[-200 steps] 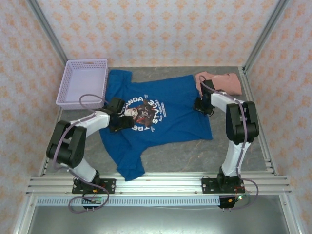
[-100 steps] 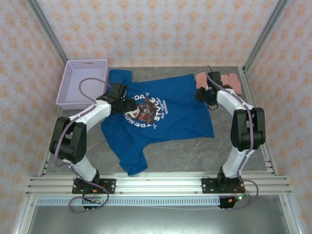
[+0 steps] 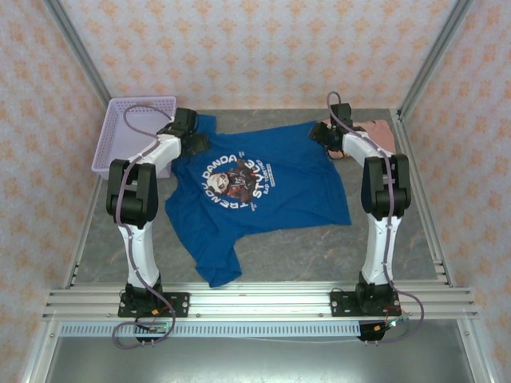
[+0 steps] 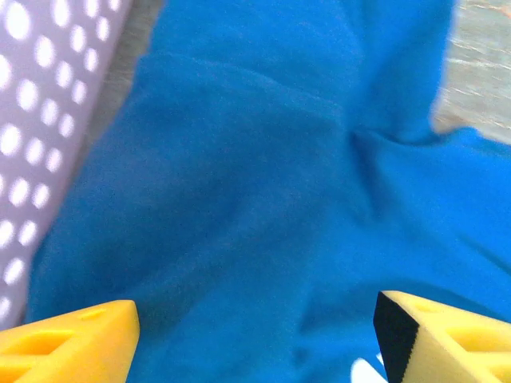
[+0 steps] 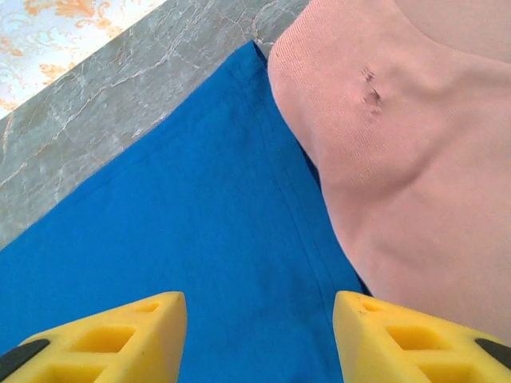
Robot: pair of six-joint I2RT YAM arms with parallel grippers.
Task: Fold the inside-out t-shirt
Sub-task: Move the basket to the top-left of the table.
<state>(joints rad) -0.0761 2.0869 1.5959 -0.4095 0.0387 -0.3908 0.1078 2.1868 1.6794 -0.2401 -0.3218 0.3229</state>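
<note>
The inside-out t-shirt (image 3: 297, 185) lies spread on the table, royal blue, with its white-and-orange graphic facing up. My left gripper (image 3: 195, 144) hovers over the shirt's far-left sleeve, beside the basket. In the left wrist view this gripper (image 4: 255, 343) is open, with blue cloth (image 4: 239, 199) below its yellow fingers (image 4: 72, 343). My right gripper (image 3: 322, 136) is at the shirt's far-right corner. The right wrist view shows it (image 5: 259, 339) open above the blue hem (image 5: 239, 239), holding nothing.
A lilac perforated basket (image 3: 112, 145) stands at the far left, its wall (image 4: 32, 120) close to the left fingers. A folded salmon-pink shirt (image 3: 375, 132) lies at the far right, overlapping the blue corner (image 5: 399, 159). Bare grey marble table (image 3: 319, 255) lies in front.
Both arms have stretched toward the far edge. The left gripper went from the graphic to the far-left sleeve. The right gripper moved to the far corner and opened wider.
</note>
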